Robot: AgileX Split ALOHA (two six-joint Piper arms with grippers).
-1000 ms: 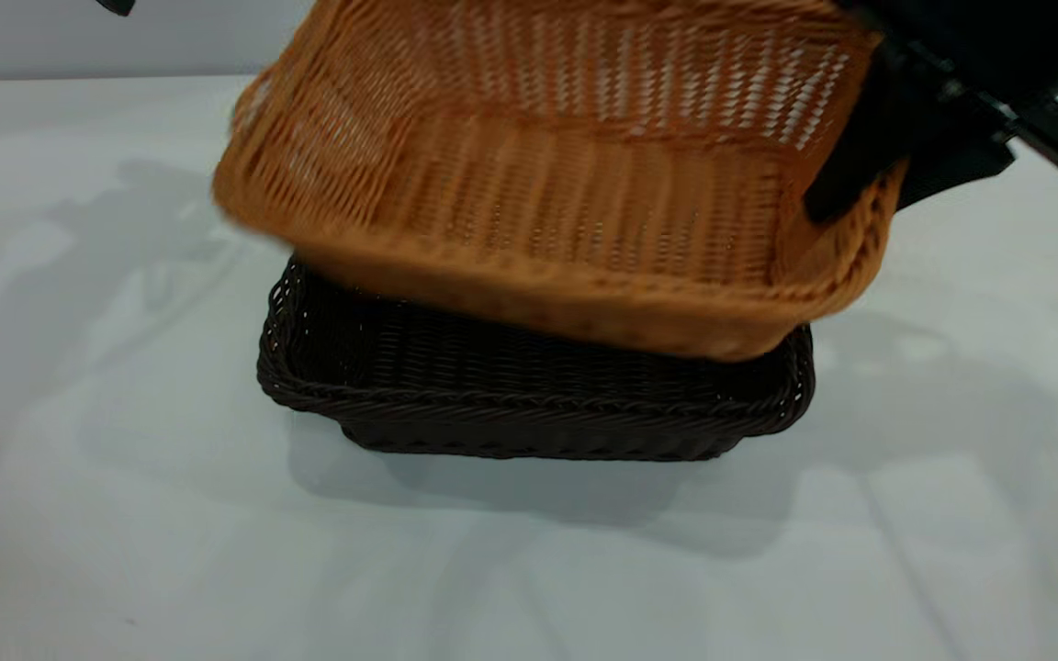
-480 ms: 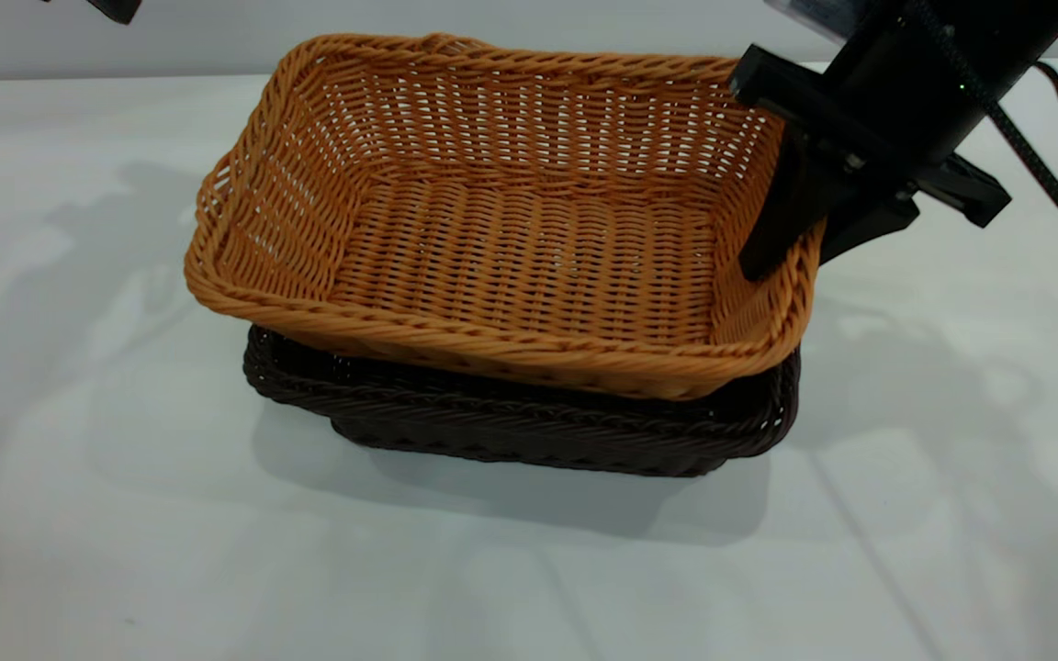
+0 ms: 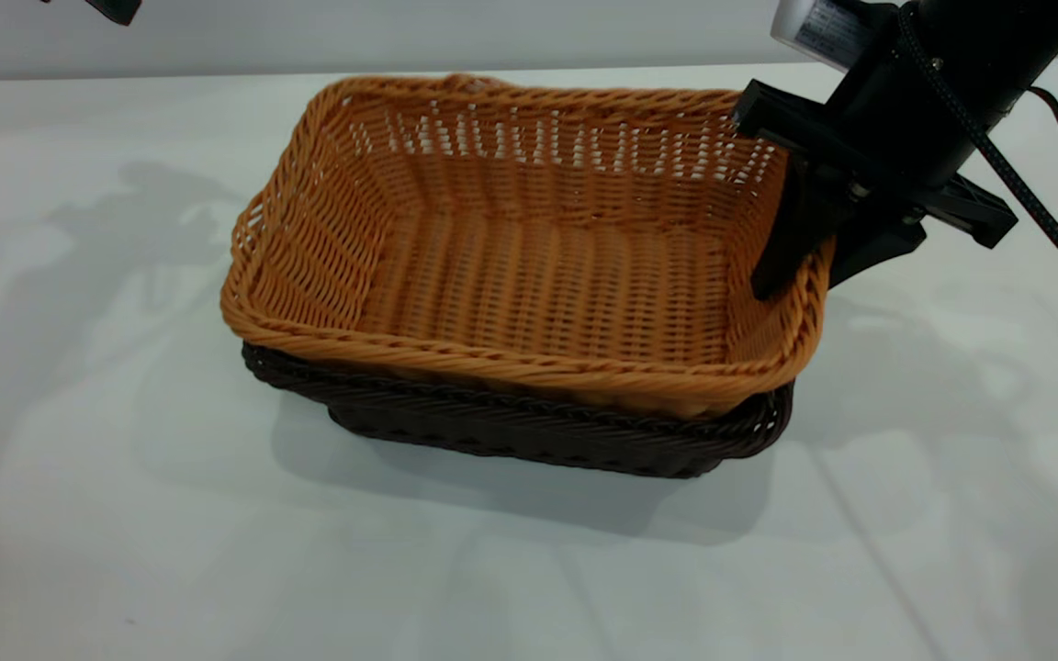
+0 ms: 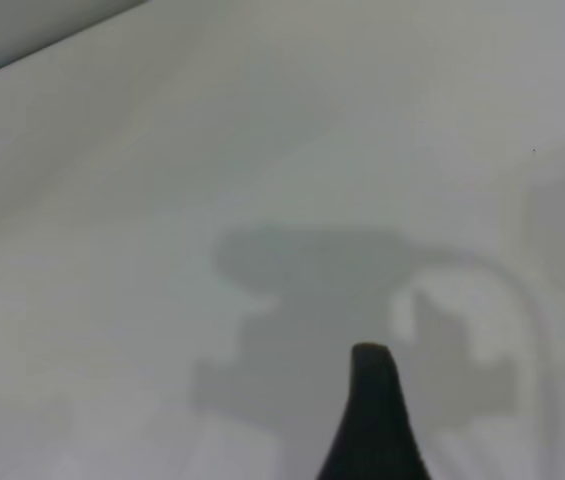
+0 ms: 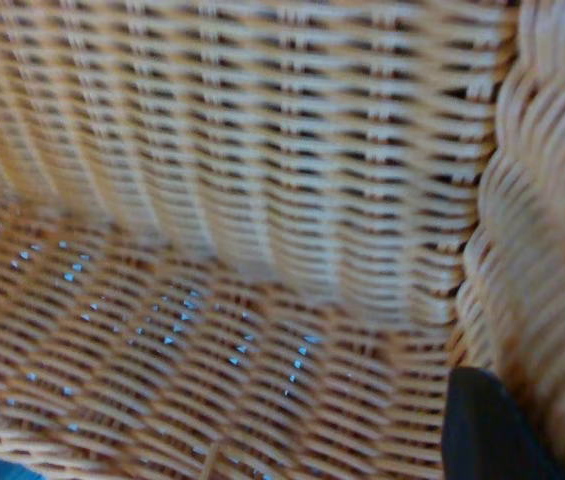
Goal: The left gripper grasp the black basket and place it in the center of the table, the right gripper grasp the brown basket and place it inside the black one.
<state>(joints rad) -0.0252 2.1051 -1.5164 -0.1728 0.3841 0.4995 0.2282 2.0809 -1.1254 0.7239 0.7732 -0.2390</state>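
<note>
At mid-table (image 3: 79,514), the brown basket (image 3: 529,275) has sunk deeper into the black basket (image 3: 529,431) than half a second ago, the right gripper (image 3: 809,252) still clamping its right rim.

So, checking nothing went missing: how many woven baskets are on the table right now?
2. The brown basket sits nested in the black basket mid-table, the right gripper clamped on its right wall. None looks hidden.

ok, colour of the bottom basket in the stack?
Very dark brown-black wicker: the black basket, clearest in the exterior view.
</note>
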